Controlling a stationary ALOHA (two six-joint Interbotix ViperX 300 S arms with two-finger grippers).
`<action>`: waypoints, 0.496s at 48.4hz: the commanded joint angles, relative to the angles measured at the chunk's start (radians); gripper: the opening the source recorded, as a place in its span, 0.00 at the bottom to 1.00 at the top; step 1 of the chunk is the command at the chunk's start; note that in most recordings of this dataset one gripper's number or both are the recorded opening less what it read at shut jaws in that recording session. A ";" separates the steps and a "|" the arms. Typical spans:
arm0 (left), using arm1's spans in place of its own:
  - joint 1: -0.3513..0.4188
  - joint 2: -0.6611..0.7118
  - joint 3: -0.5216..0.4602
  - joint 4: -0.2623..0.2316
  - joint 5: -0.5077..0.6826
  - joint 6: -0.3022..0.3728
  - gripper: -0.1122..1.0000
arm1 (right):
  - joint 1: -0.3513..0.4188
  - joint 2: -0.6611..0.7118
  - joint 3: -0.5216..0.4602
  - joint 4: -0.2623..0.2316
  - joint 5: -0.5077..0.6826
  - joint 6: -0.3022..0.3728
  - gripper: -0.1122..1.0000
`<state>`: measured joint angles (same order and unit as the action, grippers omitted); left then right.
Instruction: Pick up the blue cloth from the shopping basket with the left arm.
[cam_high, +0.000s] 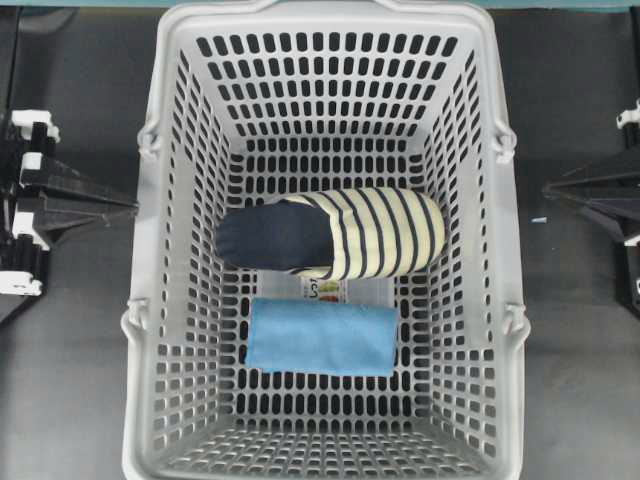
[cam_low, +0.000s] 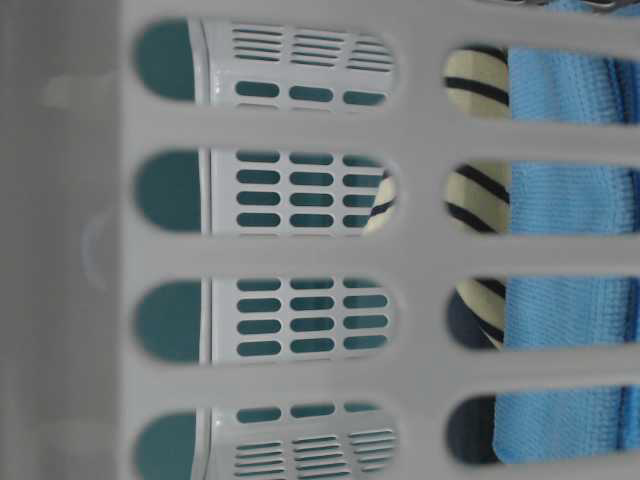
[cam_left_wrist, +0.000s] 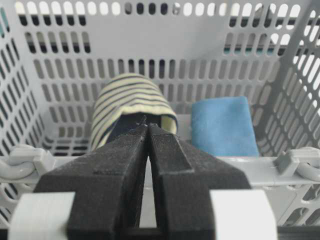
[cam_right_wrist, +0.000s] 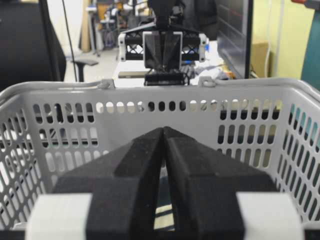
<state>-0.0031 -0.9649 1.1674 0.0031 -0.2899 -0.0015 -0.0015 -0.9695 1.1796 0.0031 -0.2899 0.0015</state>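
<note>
Overhead view: the blue cloth lies flat on the shopping basket floor, just near of the striped fabric roll. Left gripper and right gripper, both clenched and empty, rest outside opposite basket walls.

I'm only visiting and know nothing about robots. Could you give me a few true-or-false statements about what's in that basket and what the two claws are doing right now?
1. The blue cloth lies on the floor of the shopping basket. True.
2. The left gripper is holding the blue cloth. False: it is shut on nothing, outside the basket.
3. A striped fabric roll lies beside the blue cloth. True.
4. The right gripper is wide open. False: it is shut.
5. The blue cloth hangs over the basket's rim. False: it lies flat inside.
</note>
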 joint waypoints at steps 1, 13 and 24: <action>0.005 -0.003 -0.061 0.043 0.046 -0.014 0.15 | -0.003 0.011 -0.015 0.002 -0.005 0.008 0.11; -0.028 0.037 -0.258 0.043 0.370 -0.014 0.10 | 0.000 0.005 -0.044 0.021 0.143 0.052 0.11; -0.060 0.153 -0.425 0.043 0.558 -0.014 0.10 | -0.006 0.008 -0.083 0.018 0.236 0.057 0.11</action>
<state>-0.0552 -0.8575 0.8161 0.0414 0.2255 -0.0169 -0.0046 -0.9695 1.1259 0.0199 -0.0675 0.0583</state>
